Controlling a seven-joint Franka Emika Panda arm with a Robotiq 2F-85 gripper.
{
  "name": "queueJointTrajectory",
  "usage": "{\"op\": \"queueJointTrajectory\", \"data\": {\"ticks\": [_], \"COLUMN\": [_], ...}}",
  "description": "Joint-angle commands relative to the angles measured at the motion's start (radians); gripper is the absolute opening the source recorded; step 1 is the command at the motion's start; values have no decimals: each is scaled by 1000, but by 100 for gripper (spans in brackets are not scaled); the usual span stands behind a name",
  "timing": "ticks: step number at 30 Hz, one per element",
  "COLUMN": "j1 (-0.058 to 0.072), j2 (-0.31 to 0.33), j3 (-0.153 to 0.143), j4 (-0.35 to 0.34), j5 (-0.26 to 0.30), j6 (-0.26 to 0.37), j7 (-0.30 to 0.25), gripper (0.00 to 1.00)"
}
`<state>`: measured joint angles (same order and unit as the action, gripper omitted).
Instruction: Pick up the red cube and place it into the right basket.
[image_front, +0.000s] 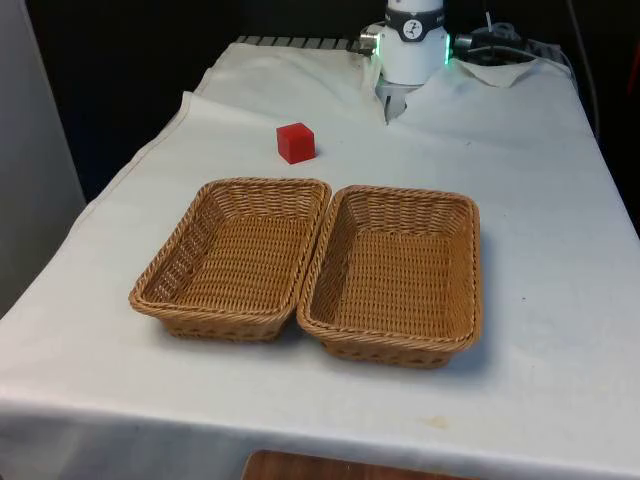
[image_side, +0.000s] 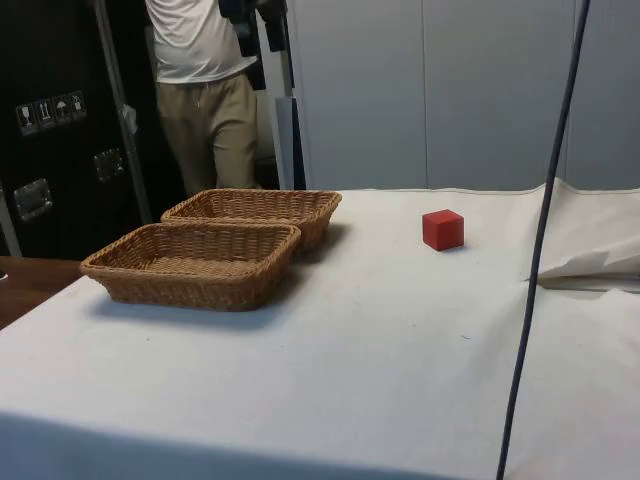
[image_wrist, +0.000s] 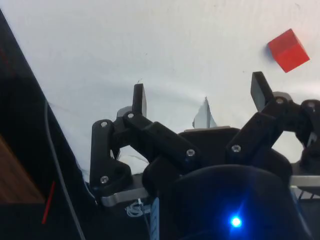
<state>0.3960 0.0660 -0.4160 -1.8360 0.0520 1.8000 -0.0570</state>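
Cube (image_front: 295, 142): red, on the cloth (image_front: 540, 200), beyond the two baskets, nearer the left one; well apart from both.
Right basket (image_front: 395, 275): wicker, nothing in it, on the front view's right.
Left basket (image_front: 235, 255): same kind, touching the right basket along the long rims.
Gripper (image_wrist: 199, 97): fingers spread wide, nothing between them, above bare cloth; cube off to one side, well apart from the fingertips.
Person (image_side: 205, 90): stands past the table's edge in the side view, probably just behind the baskets.
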Motion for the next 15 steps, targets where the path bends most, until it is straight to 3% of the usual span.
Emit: {"op": "queueJointTrajectory", "data": {"ticks": [1, 9, 10, 15], "j1": [0, 3, 0, 2], "j2": [-2, -49, -36, -72], "j3": [1, 6, 4, 11], "j4": [-3, -83, -65, -136], "j5": [0, -26, -13, -41], "j6": [-2, 32, 10, 65], "j7": [0, 38, 24, 68], "gripper": [100, 100, 100, 100]}}
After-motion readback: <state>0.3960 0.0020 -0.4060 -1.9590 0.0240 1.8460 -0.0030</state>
